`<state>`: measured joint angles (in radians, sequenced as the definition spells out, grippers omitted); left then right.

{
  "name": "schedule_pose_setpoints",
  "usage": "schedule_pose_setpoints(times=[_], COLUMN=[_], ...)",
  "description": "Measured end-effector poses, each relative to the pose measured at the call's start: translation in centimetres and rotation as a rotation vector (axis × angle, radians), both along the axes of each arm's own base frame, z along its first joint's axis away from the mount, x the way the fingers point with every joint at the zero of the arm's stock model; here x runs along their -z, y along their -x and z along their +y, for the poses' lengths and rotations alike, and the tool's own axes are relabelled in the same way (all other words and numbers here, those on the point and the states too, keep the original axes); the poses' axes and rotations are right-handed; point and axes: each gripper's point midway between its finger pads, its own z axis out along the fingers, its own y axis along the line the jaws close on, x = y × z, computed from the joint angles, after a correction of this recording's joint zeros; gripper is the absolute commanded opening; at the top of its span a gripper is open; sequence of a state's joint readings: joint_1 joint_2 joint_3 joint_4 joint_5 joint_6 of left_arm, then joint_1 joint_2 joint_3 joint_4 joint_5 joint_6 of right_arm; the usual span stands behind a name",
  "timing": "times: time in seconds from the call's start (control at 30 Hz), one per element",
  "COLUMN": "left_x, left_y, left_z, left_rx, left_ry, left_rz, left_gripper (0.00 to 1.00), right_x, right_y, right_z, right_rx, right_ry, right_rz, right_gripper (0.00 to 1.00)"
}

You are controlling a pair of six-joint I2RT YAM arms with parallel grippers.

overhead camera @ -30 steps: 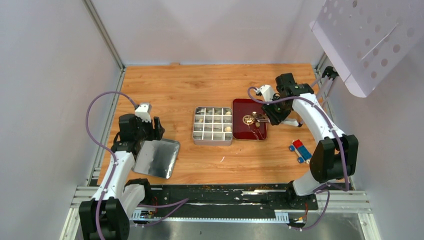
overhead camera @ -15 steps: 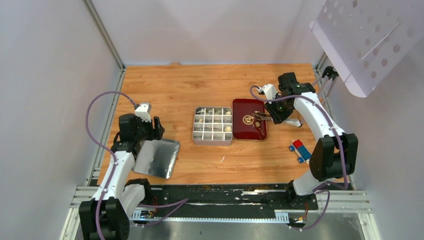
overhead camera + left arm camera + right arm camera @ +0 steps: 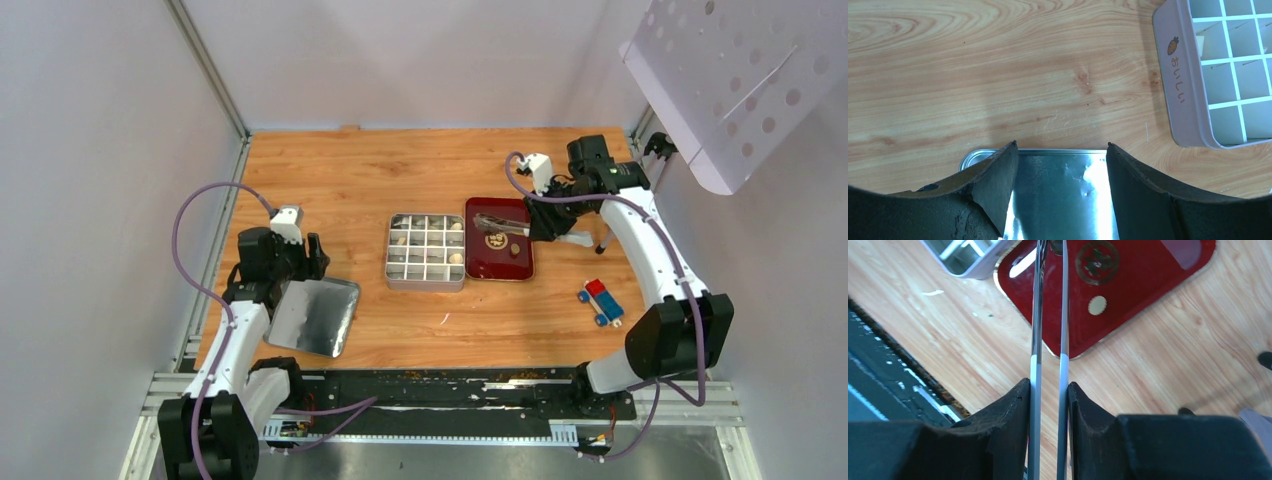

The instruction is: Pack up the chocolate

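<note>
Right jaws clamped narrow, left jaws spread wide.

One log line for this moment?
right gripper: shut on tongs, above red tray | chocolate: one piece on tray | left gripper: open over metal lid

Several cream chocolates [image 3: 457, 257] are sitting in separate compartments of the tin [image 3: 425, 284]. One round cream piece [image 3: 1097, 305] is lying flat, alone, on the red tray [image 3: 1153, 285].
</note>
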<state>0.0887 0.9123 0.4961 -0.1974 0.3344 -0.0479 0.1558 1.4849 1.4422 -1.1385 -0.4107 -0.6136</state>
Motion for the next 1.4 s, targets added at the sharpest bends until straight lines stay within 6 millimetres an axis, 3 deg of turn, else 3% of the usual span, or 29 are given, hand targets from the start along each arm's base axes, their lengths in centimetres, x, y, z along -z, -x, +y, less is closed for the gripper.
schedule_pose_setpoints(times=[0.4, 0.73, 0.93, 1.4], left_x=[0.0, 0.1, 0.1, 0.1], left_y=[0.0, 0.0, 0.0, 0.0], left_z=[0.0, 0.0, 0.1, 0.1], left_rx=[0.0, -0.001, -0.003, -0.002], left_ry=[0.0, -0.001, -0.002, -0.002], left_rz=[0.001, 0.002, 0.002, 0.002], left_gripper=[0.73, 0.73, 0.73, 0.73], right_x=[-1.0, 0.3, 0.7, 0.6], right_y=[2.2, 2.6, 2.8, 2.5], right_z=[5.4, 9.0, 10.0, 10.0], right_rx=[-0.146, -0.253, -0.283, -0.269], right_ry=[-0.137, -0.131, -0.125, -0.114], right_rz=[0.055, 0.108, 0.12, 0.111], right_gripper=[0.13, 0.18, 0.33, 0.29])
